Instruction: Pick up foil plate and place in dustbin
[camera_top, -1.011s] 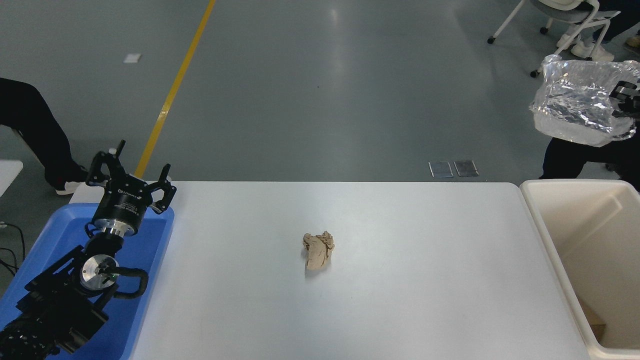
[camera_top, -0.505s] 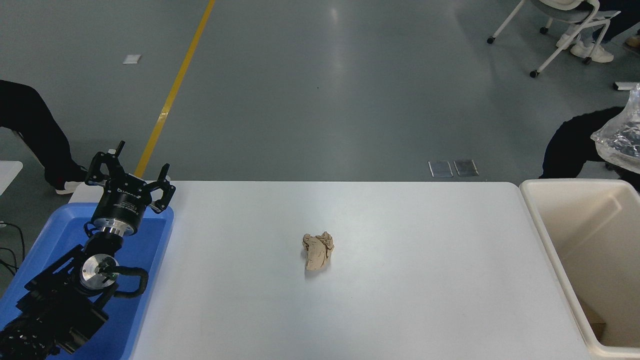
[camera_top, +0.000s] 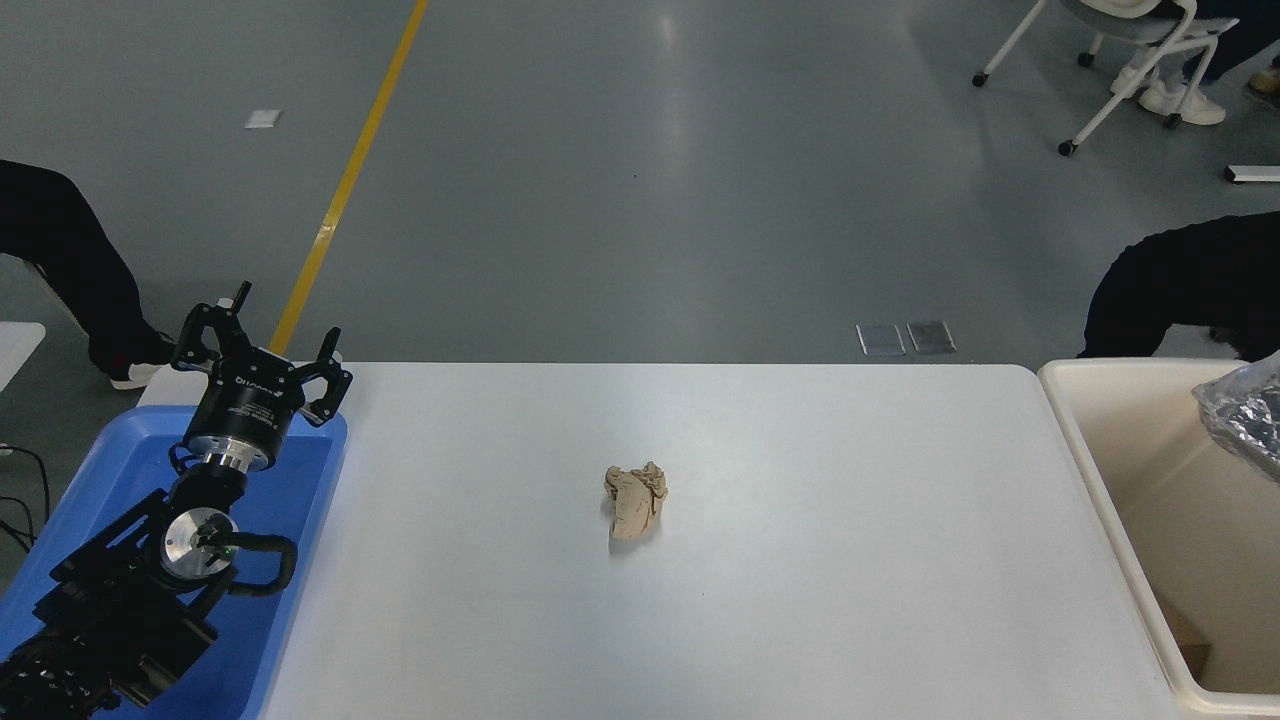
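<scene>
Only a corner of the crinkled silver foil plate (camera_top: 1246, 414) shows at the picture's right edge, hanging over the inside of the dustbin (camera_top: 1190, 530), a cream-white deep bin standing against the table's right end. Most of the foil is cut off by the frame, and what holds it cannot be seen. My right gripper is out of view. The left gripper (camera_top: 265, 340) stays parked open above the far end of a blue tray (camera_top: 305, 480) at the lower left.
A crumpled tan paper wad (camera_top: 636, 500) lies near the middle of the white table (camera_top: 800, 560). A brown scrap (camera_top: 1186, 642) lies at the bin's bottom. One person's dark legs (camera_top: 60, 260) are at the far left, another dark-clothed person (camera_top: 1180, 290) behind the bin.
The foil plate has travelled right and down, from high above the floor beyond the bin to just over the bin's inside. The right gripper has left the picture. The left arm is still.
</scene>
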